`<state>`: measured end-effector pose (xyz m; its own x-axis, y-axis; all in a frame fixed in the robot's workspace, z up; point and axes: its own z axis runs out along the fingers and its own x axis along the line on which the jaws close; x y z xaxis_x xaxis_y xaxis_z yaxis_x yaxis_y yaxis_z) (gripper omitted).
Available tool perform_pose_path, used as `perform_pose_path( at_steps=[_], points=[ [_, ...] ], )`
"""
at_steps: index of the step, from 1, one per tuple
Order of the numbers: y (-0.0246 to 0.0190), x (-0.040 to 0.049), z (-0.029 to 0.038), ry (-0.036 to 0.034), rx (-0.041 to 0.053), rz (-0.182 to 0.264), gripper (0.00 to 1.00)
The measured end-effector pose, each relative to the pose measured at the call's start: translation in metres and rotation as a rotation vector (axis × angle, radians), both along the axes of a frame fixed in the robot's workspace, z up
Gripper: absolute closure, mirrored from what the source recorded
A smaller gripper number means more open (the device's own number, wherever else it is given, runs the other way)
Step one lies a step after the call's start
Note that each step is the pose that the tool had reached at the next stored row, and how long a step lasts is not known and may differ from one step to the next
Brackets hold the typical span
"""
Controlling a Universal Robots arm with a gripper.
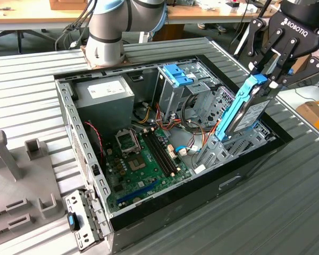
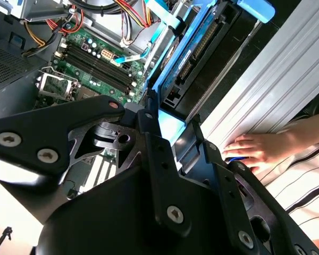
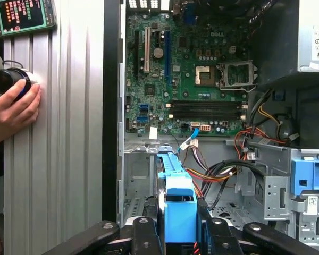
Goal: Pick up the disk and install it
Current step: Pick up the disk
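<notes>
gripper clamped on disk, disk's lower end hidden inside case

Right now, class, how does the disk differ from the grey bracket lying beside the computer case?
The disk is black with blue rails; the bracket is grey metal with a small blue clip. The disk stands on edge, tilted, clamped in the gripper over the case; the bracket lies flat on the table outside it. Both carry blue plastic.
</notes>
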<state>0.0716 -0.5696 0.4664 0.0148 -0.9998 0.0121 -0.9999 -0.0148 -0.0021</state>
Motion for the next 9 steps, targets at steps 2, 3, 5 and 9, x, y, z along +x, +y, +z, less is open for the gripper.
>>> perform_pose_path(
  at_steps=[2,3,5,9],
  points=[
    [0.0000,0.0000,-0.0003,-0.0001,0.0002,0.007,0.64],
    [0.0000,0.0000,-0.0003,0.0000,0.0004,0.012,0.64],
    [0.0000,0.0000,-0.0004,0.0000,0.0005,0.012,0.64],
    [0.0002,0.0000,-0.0014,0.0000,0.0016,0.012,0.64]
  ],
)
